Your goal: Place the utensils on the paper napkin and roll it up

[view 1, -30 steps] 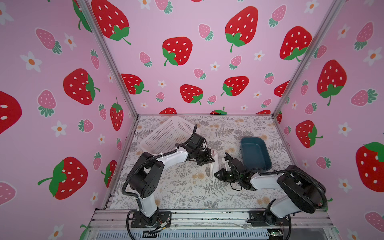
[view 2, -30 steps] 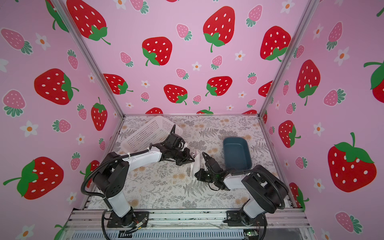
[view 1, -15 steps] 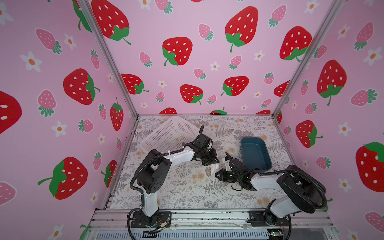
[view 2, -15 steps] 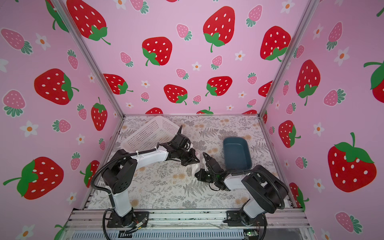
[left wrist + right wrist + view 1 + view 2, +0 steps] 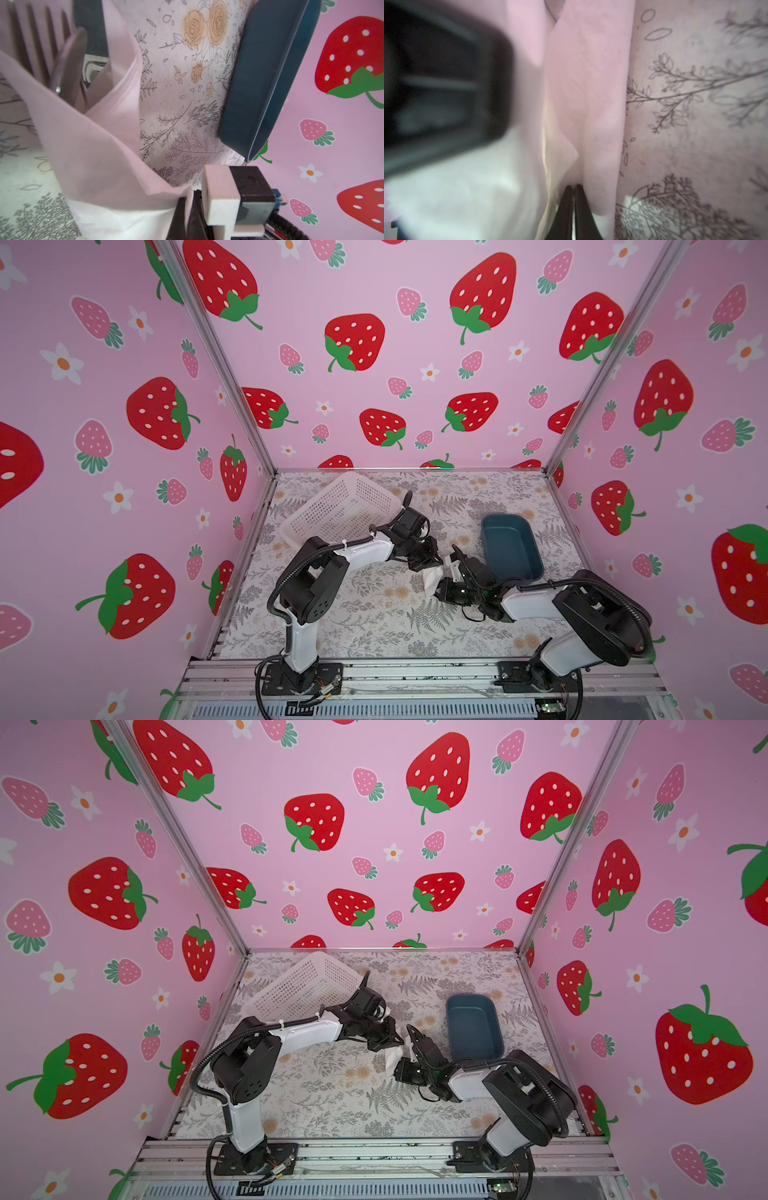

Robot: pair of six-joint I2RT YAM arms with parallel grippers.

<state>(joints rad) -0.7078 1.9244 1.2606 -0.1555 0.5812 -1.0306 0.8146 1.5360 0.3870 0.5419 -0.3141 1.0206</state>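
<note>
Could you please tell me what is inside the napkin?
In the left wrist view, fork tines and a rounded head of the utensils poke from the napkin. Handles and any further piece are hidden.

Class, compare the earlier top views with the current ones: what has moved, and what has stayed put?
The left tool swung rightward, closing in on the right tool. The paper napkin is bunched between them, with both tools shut on it; nothing was let go. The right tool, white basket and blue tray stayed put.
</note>
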